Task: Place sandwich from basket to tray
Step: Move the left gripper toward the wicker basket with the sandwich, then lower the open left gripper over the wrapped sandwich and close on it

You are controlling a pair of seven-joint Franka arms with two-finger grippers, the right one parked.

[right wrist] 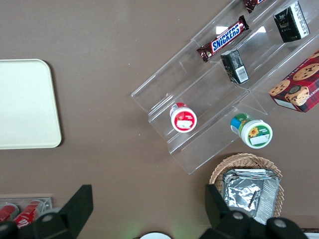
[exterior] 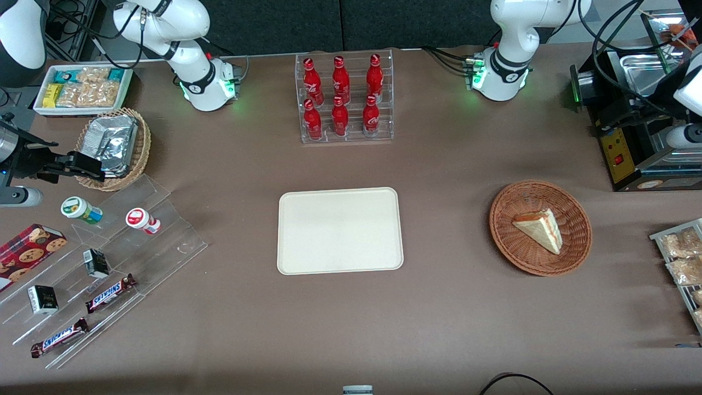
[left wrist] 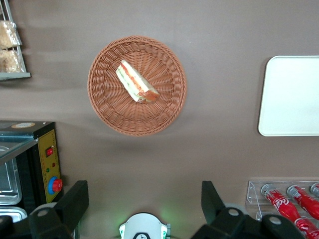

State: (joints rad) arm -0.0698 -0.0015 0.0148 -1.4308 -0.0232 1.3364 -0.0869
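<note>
High above the counter (exterior: pixel 449 181), my end effector (left wrist: pixel 144 209) hangs w/ fingers apart; sandwich (left wrist: pixel 136 82) lies in wicker basket (left wrist: pixel 107 107), tray (left wrist: pixel 291 97) well apart

tray (left wrist: pixel 291 95) cut off by the wrist view's edge. gripper (left wrist: pixel 144 206) fingers wide apart there, tips out of frame. bottle labels (exterior: pixel 340 88) partly readable.

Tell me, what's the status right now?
Left gripper high above the table, fingers open, empty. Triangular white-bread sandwich lying in the reddish-brown woven wicker basket. Cream rectangular tray bare. Nothing between basket and tray.
</note>
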